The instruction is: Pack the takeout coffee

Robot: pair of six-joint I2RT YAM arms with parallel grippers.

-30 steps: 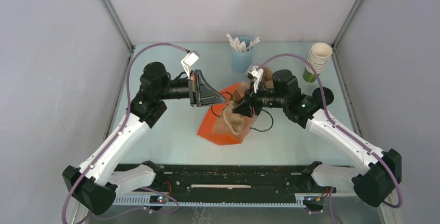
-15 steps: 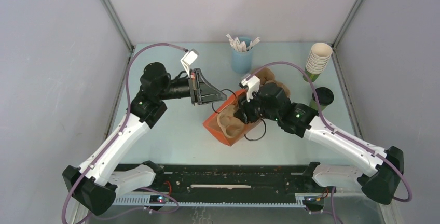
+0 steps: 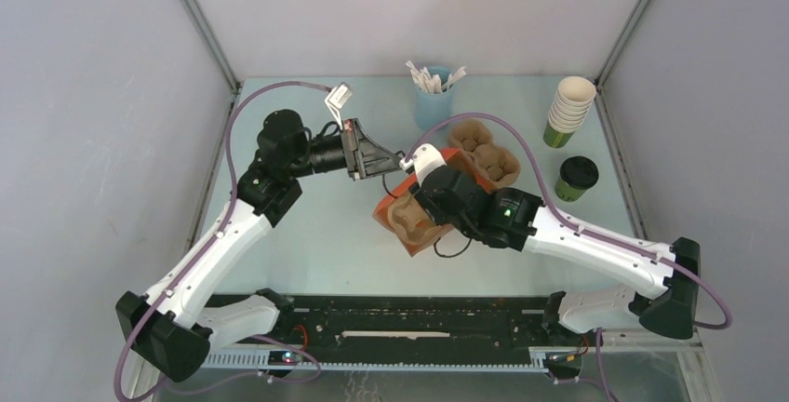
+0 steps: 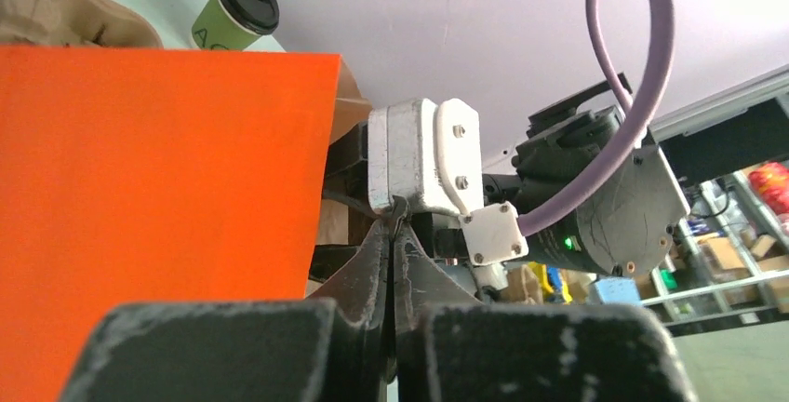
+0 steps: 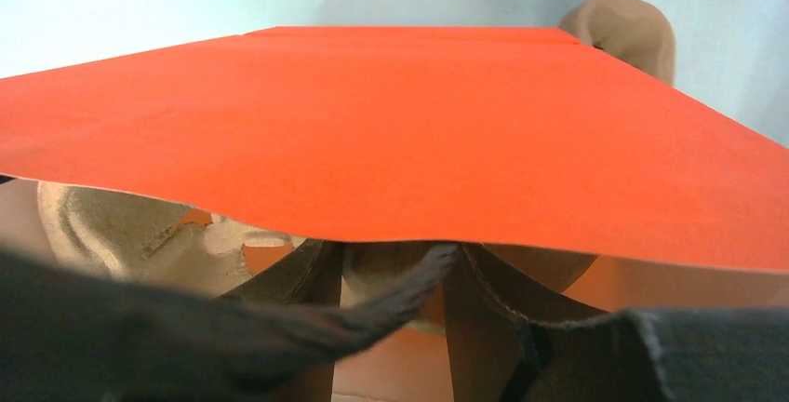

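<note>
Right gripper (image 3: 416,214) turned; takeout coffee (image 3: 577,177) uncovered.

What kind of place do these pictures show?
Probably a robot test cell staged as a coffee takeaway counter: grey panels enclose the table, which holds a lidded coffee cup, stacked paper cups and an orange paper bag.
</note>
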